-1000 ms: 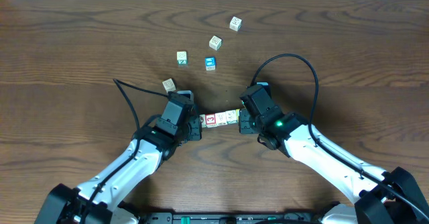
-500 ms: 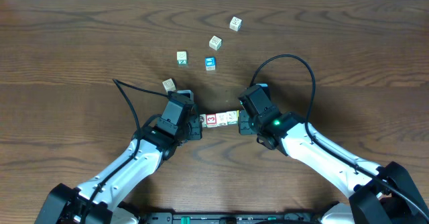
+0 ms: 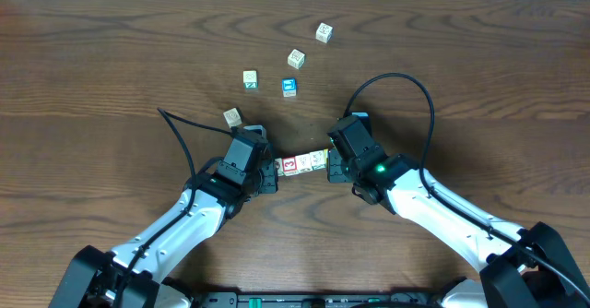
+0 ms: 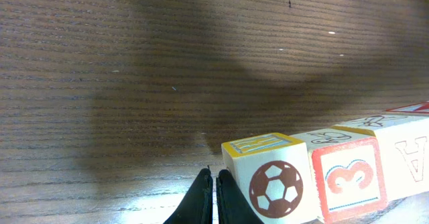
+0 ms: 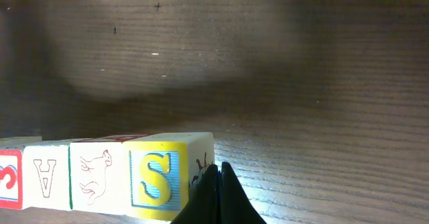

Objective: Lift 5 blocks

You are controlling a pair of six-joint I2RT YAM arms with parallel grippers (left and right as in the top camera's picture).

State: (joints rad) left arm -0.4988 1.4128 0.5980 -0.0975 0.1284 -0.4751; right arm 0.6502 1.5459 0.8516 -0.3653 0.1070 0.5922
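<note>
Both of your tools are pressed together with nothing between their fingers. Your left tool (image 4: 214, 190) butts against the football end of the row of blocks (image 3: 304, 163), and your right tool (image 5: 218, 184) against the S end. The five blocks sit touching, side by side, between them over the table (image 3: 111, 68). I cannot tell whether they are clear of it.

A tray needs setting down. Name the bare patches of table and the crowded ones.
Bare: the table left of the tan cube and left arm; also right of the white cube, beyond the right arm. Crowded: the loose cubes at top centre, and the middle, where left gripper and right gripper flank the row of blocks.
</note>
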